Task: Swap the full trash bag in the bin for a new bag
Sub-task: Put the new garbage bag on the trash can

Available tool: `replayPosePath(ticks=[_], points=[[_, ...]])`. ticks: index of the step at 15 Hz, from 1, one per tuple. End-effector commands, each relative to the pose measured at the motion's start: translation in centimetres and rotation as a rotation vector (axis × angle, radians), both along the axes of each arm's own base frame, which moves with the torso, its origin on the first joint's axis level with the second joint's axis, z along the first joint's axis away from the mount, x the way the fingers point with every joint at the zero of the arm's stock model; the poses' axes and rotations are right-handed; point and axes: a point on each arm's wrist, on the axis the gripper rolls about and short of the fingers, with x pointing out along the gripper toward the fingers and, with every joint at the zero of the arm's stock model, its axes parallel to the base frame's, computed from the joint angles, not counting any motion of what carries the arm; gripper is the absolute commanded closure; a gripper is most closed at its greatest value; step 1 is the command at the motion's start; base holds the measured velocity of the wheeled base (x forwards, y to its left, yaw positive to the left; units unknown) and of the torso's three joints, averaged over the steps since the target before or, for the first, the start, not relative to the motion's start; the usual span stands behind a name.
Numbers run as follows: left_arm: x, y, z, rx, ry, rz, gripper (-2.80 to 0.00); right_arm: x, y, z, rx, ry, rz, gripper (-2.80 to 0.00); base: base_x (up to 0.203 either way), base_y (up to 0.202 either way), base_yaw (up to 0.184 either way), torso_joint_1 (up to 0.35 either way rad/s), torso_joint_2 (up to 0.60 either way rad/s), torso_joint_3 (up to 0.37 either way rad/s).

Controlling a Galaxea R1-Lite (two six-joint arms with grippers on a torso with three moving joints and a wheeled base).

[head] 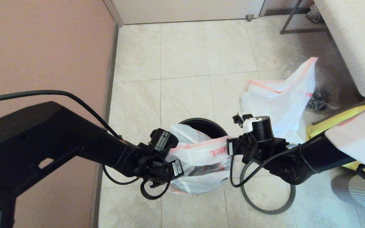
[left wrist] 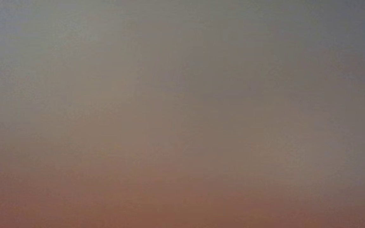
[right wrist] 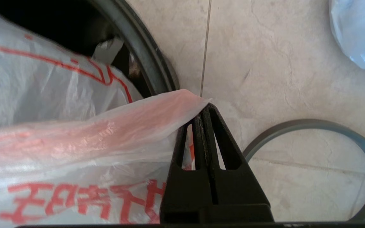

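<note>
New bag (head: 201,155) draped over the bin (head: 206,123), spilling past its six o'clock edge. Grey ring (head: 266,193) flat on the floor (head: 185,53) at the bin's four o'clock. Full trash bag (head: 280,101) at two o'clock, well apart. Wall (head: 43,47) off at nine.

The right end effector (right wrist: 203,109) has its two black fingers pressed together on the pink-orange hem of the new bag (right wrist: 59,139), which spreads over the dark mouth of the bin (right wrist: 147,63). A grey ring (right wrist: 296,125) lies nearby on the tiled floor (right wrist: 271,63).
</note>
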Motion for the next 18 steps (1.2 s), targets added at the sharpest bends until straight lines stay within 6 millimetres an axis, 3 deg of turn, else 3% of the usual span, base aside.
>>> replayPosePath(ticks=[1, 9, 11, 14, 18], points=[[-0.3, 0.1, 0.1, -0.024, -0.007, -0.019, 0.0, 0.1, 0.3, 0.1, 0.007, -0.007, 0.007, 0.0, 0.0, 0.0, 0.0, 0.0, 0.0, 0.0], [-1.3, 0.3, -0.6, -0.085, -0.048, -0.176, 0.0, 1.5, 0.4, 1.3, 0.024, -0.026, -0.001, 0.0, 0.0, 0.0, 0.0, 0.0, 0.0, 0.0], [-0.8, 0.3, -0.7, -0.087, -0.054, -0.172, 0.0, 1.0, -0.3, 3.2, 0.053, -0.042, -0.014, 0.0, 0.0, 0.0, 0.0, 0.0, 0.0, 0.0], [-0.5, 0.2, -0.5, -0.092, -0.063, -0.166, 0.0, -2.7, -1.2, 5.9, 0.085, 0.048, -0.02, 0.0, 0.0, 0.0, 0.0, 0.0, 0.0, 0.0], [0.3, 0.0, -0.5, -0.104, -0.07, -0.144, 0.0, -7.7, -1.1, 5.5, 0.032, 0.169, 0.049, 0.0, 0.0, 0.0, 0.0, 0.0, 0.0, 0.0]])
